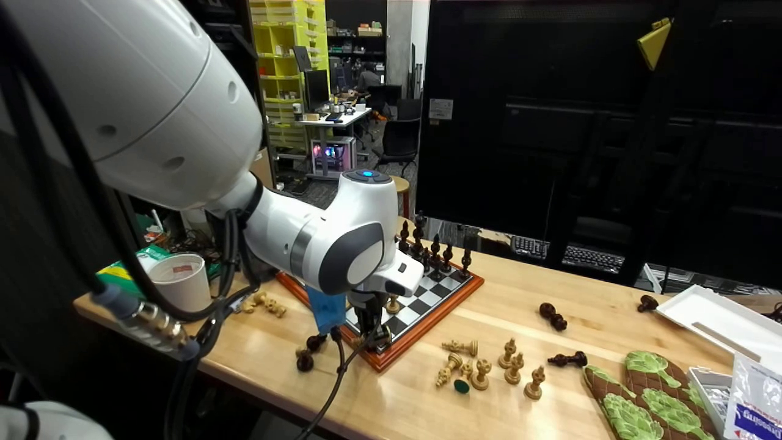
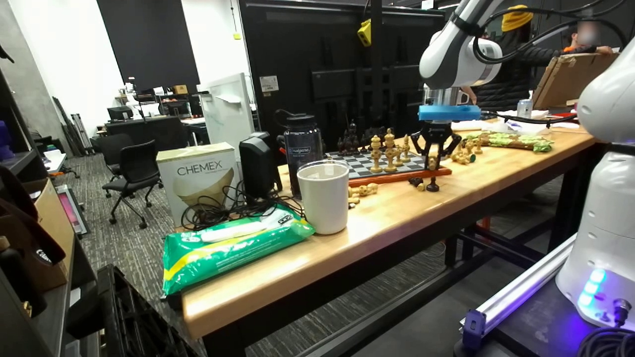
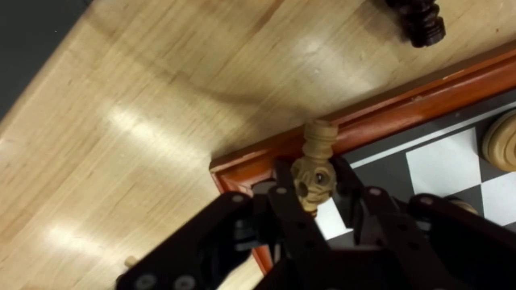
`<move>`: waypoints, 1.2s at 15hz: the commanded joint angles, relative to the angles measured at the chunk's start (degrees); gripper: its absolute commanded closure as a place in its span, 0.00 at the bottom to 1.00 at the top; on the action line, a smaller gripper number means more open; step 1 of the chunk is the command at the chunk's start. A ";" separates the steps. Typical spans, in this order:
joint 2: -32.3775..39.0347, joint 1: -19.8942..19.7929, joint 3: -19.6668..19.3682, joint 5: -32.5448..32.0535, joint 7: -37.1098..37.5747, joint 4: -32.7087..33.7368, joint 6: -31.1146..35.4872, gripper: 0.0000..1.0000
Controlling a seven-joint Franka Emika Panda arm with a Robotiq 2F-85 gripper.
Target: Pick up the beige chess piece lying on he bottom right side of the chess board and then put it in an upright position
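Note:
The chess board has black and white squares and a reddish-brown frame; its frame also shows in the wrist view. My gripper is at a corner of the board, its fingers pressed to both sides of a beige chess piece. The piece lies sideways between the fingers, its head end over the frame and its base hidden by the gripper. In an exterior view the gripper points down with the beige piece between its tips. I cannot tell whether the piece touches the board.
Beige pieces stand on the board, with dark pieces at its far side. Dark pieces lie by the near corner. Several beige pieces stand and lie beside the board. A white cup and oven mitts are further off.

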 commanded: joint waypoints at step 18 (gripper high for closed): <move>-4.13 1.64 1.00 -0.95 0.74 -0.70 -6.75 0.93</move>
